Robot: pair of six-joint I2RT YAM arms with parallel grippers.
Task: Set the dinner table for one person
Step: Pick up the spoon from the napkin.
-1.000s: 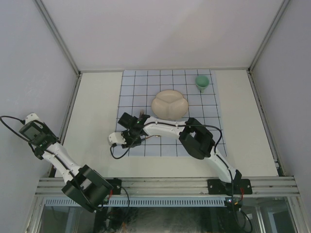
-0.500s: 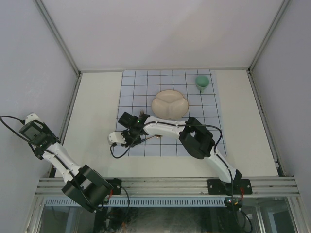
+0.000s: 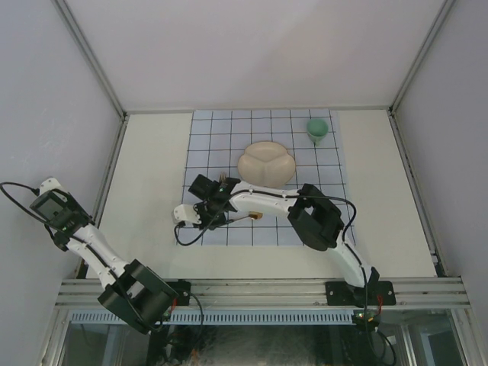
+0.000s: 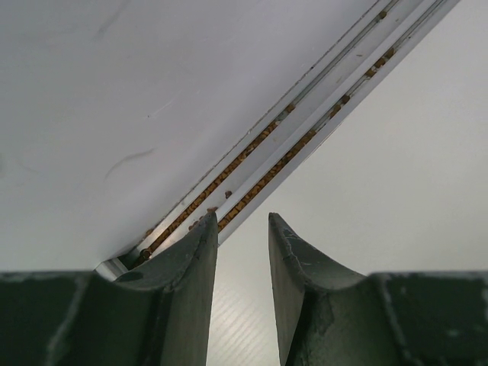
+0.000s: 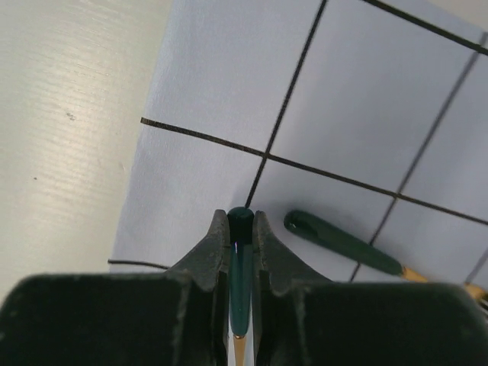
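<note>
The cream-white dinner table [image 3: 149,175] carries a pale-blue grid cloth [image 3: 263,130]. On the cloth are a cream divided plate [image 3: 266,162] and a green cup [image 3: 318,130]. My right gripper [image 3: 204,213] reaches over the cloth's near left part. In the right wrist view the gripper [image 5: 241,217] is shut on a green-handled utensil [image 5: 241,263] with a gold stem, just above the cloth. A second green-handled utensil [image 5: 343,242] lies on the cloth right beside it. My left gripper [image 3: 47,204] is far left by the wall; its jaws [image 4: 242,229] stand apart and empty.
A metal frame rail [image 4: 297,130] and the white side wall fill the left wrist view. The cloth's left edge [image 5: 145,152] lies just left of my right gripper, with bare table beyond. Enclosure walls stand along the table's back and sides.
My right gripper has shifted slightly right and nearer over the cloth, now holding the utensil. A small gold-brown piece now shows beside the right forearm. The left arm has not moved.
</note>
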